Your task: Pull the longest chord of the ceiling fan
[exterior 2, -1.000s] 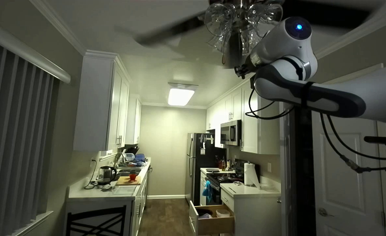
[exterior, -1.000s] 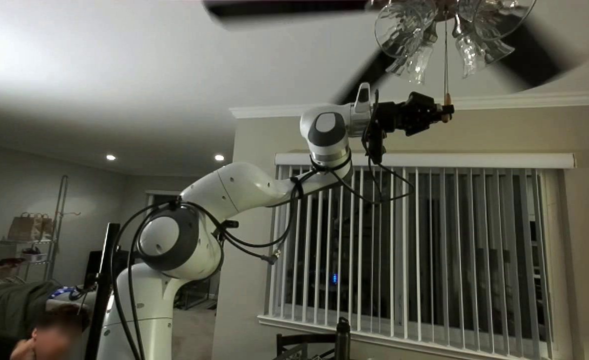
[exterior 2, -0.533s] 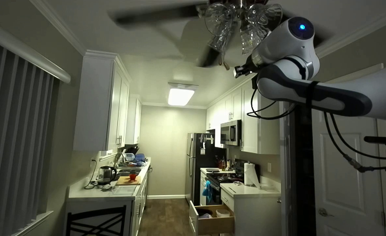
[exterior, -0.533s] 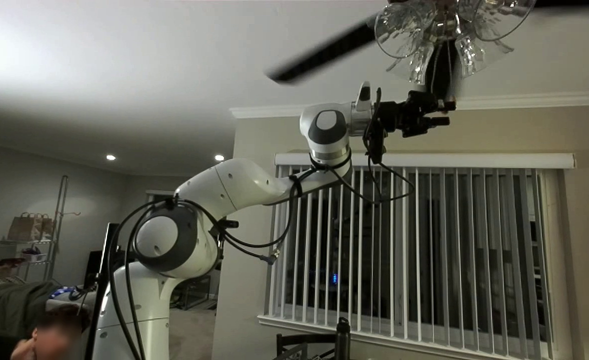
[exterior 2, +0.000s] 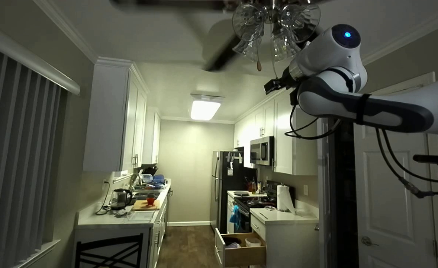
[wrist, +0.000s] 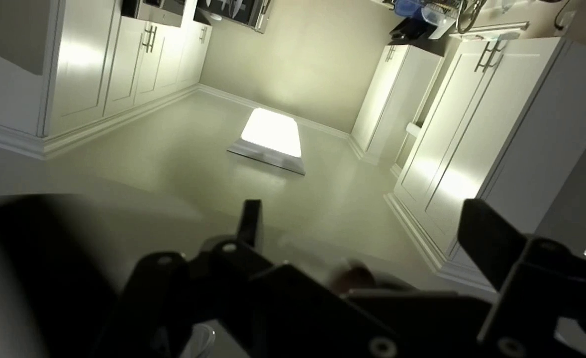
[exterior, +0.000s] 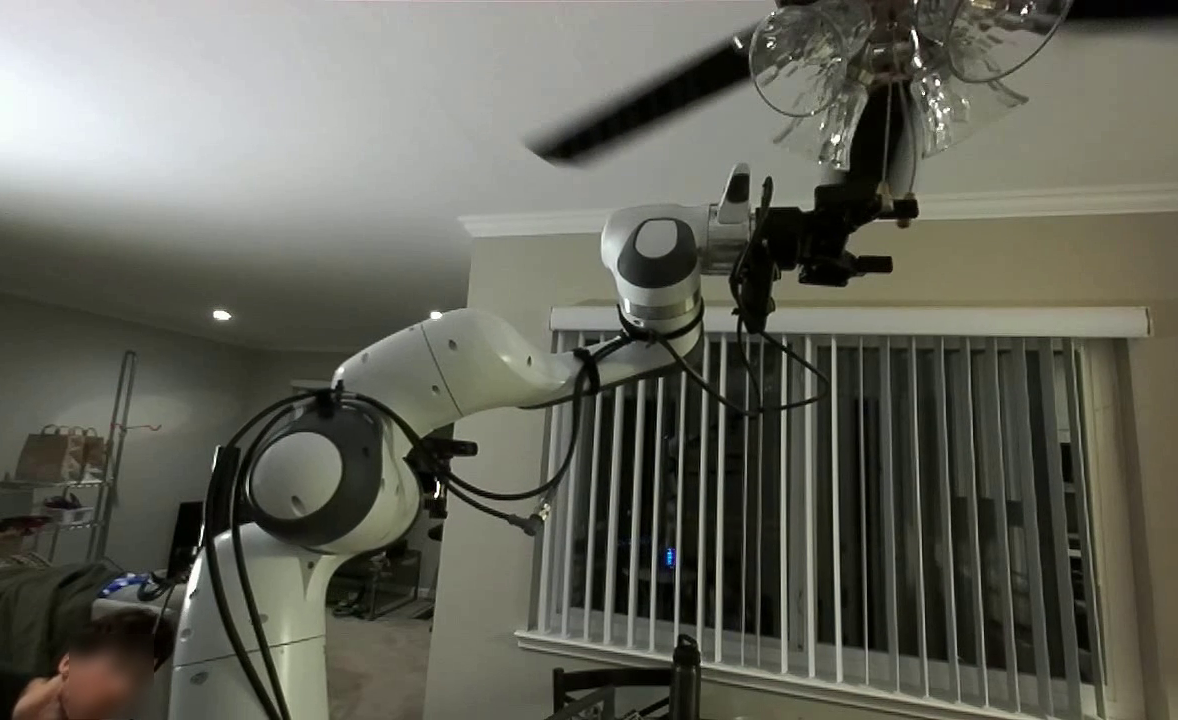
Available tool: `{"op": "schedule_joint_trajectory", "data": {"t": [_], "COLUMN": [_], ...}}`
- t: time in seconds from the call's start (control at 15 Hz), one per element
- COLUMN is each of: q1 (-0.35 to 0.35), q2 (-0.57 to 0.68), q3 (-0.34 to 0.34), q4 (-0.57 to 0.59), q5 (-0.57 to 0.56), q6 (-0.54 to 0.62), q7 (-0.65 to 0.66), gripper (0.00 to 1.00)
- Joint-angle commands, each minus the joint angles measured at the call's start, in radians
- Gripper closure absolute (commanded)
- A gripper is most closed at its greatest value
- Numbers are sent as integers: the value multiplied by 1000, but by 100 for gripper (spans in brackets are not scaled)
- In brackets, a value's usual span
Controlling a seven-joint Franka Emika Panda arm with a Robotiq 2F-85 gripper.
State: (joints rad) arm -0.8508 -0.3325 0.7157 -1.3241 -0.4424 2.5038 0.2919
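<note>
The ceiling fan (exterior 2: 247,23), with dark blades and unlit clear glass shades, hangs overhead in both exterior views. My gripper (exterior: 891,236) is open just below the shades, its fingers wide apart and gripping nothing. The longest chord (exterior 2: 274,70) runs down behind the gripper, where its end is hidden. A shorter pull cord's brown knob (exterior 2: 259,66) dangles to the left. Two cords reach down at the upper finger (exterior: 906,208); whether they touch it I cannot tell. In the wrist view a blurred brown knob (wrist: 355,278) appears low between the jaws.
A fan blade (exterior: 639,105) sweeps above the arm, and another passes behind the cords. Window blinds (exterior: 809,480) stand below the gripper. A person (exterior: 109,665) is at the lower left. White cabinets (exterior 2: 109,119) line the kitchen beyond.
A second ago the gripper was shut on a cord's knob; since then it has opened wide and let go. The arm has drawn back and slightly down. Cords have swung and blades have turned.
</note>
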Motion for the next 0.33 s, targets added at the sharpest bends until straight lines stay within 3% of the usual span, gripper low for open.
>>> {"op": "schedule_joint_trajectory", "data": {"t": [0.0,0.27], "q1": [117,145], "q2": [27,32], "q3": [-72,-92], "q4": [-3,-7], "q5": [-77,-82], "q6": [-14,-14], "q7": [32,33], "gripper": [0,0]}}
